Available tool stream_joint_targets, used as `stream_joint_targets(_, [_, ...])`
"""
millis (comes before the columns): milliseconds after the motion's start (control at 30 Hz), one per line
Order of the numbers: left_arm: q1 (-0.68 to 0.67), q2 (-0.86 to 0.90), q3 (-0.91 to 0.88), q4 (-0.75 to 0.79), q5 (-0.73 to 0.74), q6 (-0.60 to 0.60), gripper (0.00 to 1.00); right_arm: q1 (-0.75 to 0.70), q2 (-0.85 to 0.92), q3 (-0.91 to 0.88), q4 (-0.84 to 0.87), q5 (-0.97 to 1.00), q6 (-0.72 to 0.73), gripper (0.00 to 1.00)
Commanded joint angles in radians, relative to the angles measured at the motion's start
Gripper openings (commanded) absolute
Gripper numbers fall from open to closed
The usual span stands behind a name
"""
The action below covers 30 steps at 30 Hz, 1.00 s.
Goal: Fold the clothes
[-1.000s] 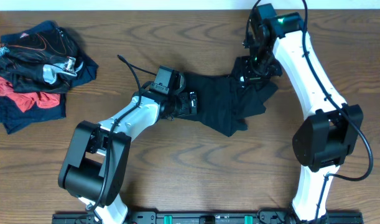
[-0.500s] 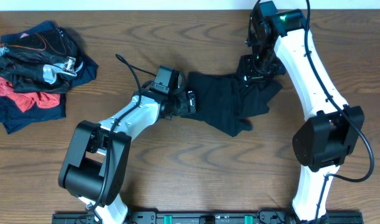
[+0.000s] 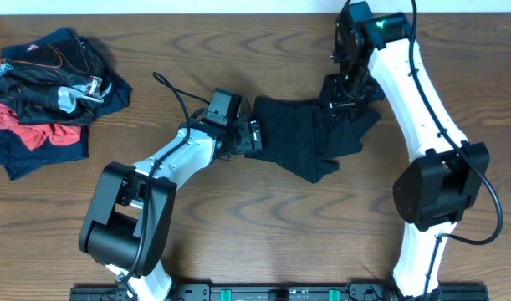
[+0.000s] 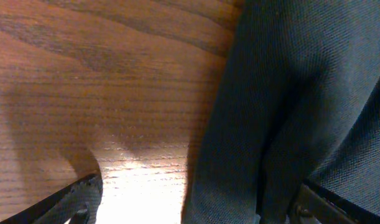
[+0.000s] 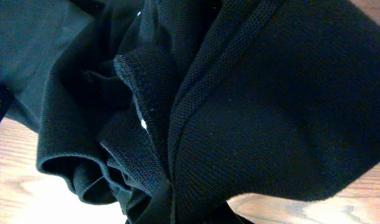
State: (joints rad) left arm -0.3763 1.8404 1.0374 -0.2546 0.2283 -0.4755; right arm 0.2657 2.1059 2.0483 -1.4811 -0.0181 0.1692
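Shirt status: black T-shirt [image 3: 301,142] lies crumpled mid-table [image 3: 263,234], between my two grippers. Clothes pile [image 3: 46,84] sits well apart at the far left corner.

Right gripper [image 3: 339,99]: clenched on a bunched fold at the shirt's upper right. Left gripper [image 3: 253,138]: spread wide at the shirt's left edge, holding nothing.

Step in hand, as I judge it: take that left edge so the shirt can be drawn flat. To do it well, bite deep past the edge, then pull low over the wood, away from the right gripper.

Left wrist view adds what overhead hides: the edge lies between my fingertips [image 4: 71,202], bare wood by one. Right wrist view shows a stitched hem [image 5: 140,87] gathered toward the pinch.
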Motion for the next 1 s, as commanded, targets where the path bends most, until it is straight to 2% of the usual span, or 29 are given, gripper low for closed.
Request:
stream_joint_targets(0, [0.008, 0.049, -0.018, -0.025, -0.046, -0.02, 0.93, 0.048, -0.04, 0.026, -0.002, 0.015, 0.034, 0.02])
stream_joint_targets(300, [0.008, 0.048, -0.018, -0.033, -0.041, -0.021, 0.93, 0.201, -0.039, 0.026, 0.05, 0.01, 0.056, 0.02])
stream_joint_targets(433, [0.017, 0.048, -0.018, -0.037, 0.018, -0.028, 0.93, 0.241, -0.025, 0.025, 0.06, 0.008, 0.088, 0.01])
stream_joint_targets(567, [0.049, 0.042, -0.018, -0.044, 0.072, -0.028, 0.94, 0.249, 0.023, 0.025, 0.064, -0.045, 0.089, 0.01])
stream_joint_targets(767, [0.129, 0.028, -0.018, -0.089, 0.075, -0.027, 0.94, 0.265, 0.112, 0.025, 0.103, -0.095, 0.089, 0.01])
stream_joint_targets(800, [0.145, 0.025, -0.018, -0.098, 0.075, -0.023, 0.98, 0.273, 0.127, 0.025, 0.116, -0.095, 0.089, 0.02])
stream_joint_targets(967, [0.196, 0.02, -0.018, -0.111, 0.078, -0.016, 1.0, 0.31, 0.161, 0.025, 0.165, -0.095, 0.089, 0.02])
